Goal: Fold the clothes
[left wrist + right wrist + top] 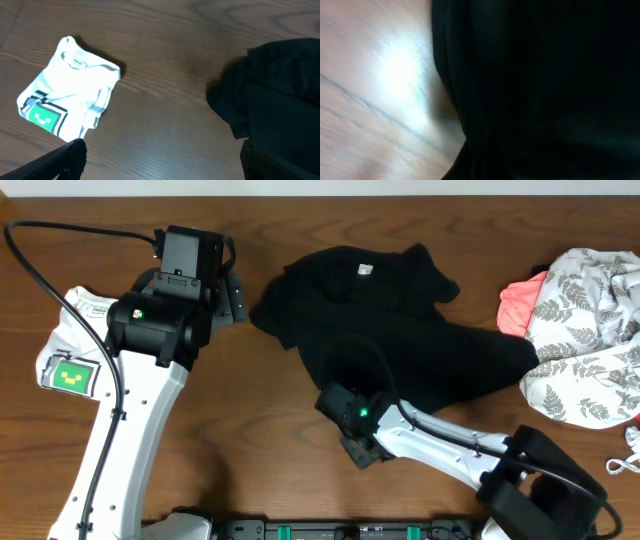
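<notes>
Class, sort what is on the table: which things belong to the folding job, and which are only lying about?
In the job:
black garment, spread out unfolded

Lying about:
white shirt, already folded
leaf-print cloth, heaped
pink cloth, beside that heap

Matt black, soft, creased cloth of the clothes (400, 330) around the right pincer (338, 392); beside that pincer, smooth brown wood-grain table (260, 450) with a dull sheen; ahead-left of the left pincer (165, 167), a folded shirt (70, 90) of white cloth; the left pincer's fingers (65, 160) matt black.
</notes>
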Motion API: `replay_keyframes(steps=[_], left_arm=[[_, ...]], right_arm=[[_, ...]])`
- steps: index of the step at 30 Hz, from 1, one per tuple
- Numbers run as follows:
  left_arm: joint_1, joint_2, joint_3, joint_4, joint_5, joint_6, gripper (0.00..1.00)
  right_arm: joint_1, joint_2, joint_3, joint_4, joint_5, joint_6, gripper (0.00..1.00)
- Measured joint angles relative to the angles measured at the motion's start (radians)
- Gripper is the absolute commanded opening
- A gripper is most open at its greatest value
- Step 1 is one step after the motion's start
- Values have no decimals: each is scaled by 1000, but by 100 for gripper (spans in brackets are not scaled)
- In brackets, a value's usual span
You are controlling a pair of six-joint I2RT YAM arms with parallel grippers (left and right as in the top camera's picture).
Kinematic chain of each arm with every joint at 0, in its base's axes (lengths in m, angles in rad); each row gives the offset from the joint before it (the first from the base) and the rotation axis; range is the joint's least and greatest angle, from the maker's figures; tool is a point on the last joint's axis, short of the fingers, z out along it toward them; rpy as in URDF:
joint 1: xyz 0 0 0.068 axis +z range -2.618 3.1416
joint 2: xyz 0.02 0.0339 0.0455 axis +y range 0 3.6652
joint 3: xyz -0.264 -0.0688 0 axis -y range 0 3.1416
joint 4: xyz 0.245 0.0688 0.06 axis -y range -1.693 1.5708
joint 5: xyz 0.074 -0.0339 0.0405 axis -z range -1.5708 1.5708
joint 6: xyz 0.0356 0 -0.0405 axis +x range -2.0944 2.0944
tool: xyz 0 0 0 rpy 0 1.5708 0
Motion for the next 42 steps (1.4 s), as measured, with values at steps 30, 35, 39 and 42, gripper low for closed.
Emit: replay_keyframes(steps=[30,35,39,42], left_arm=[[-10,175,-5,38,388,0,98],[-42,255,-8,105,473,0,98],[-69,314,-9,184,512,0,98],[-80,364,-9,250,523,0,98]], right_arm=[[-646,-513,69,-203,169,4,1],[-648,-513,69,-201,156,-2,1],[-648,-513,69,-204,135,-2,1],[-648,-513,69,-204,122,-2,1]])
